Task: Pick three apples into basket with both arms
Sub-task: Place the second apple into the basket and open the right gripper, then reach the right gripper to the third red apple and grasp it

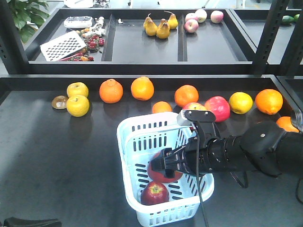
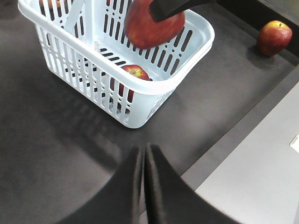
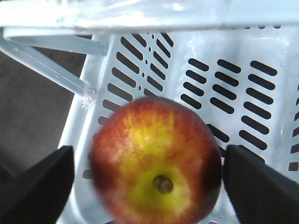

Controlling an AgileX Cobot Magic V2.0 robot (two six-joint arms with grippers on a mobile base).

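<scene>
We have the black right gripper (image 3: 149, 177) over the pale blue-white slotted plastic basket (image 1: 128, 137), jaws spread just past a dark red, yellow-patched apple (image 3: 154, 163) between them; hold or release, we cannot tell. Another apple (image 1: 154, 193) lies below. The left gripper (image 2: 144, 161) is closed, empty. Let it drop low. Dark tabletop (image 1: 57, 156), room aplenty.

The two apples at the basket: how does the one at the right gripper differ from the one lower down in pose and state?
The upper apple sits between the right gripper fingers, above the basket floor; the lower apple rests on the floor, untouched. The upper apple shows more yellow-green around its stem in the right wrist view; the lower apple looks mostly dark red. Both are inside the basket rim.
</scene>
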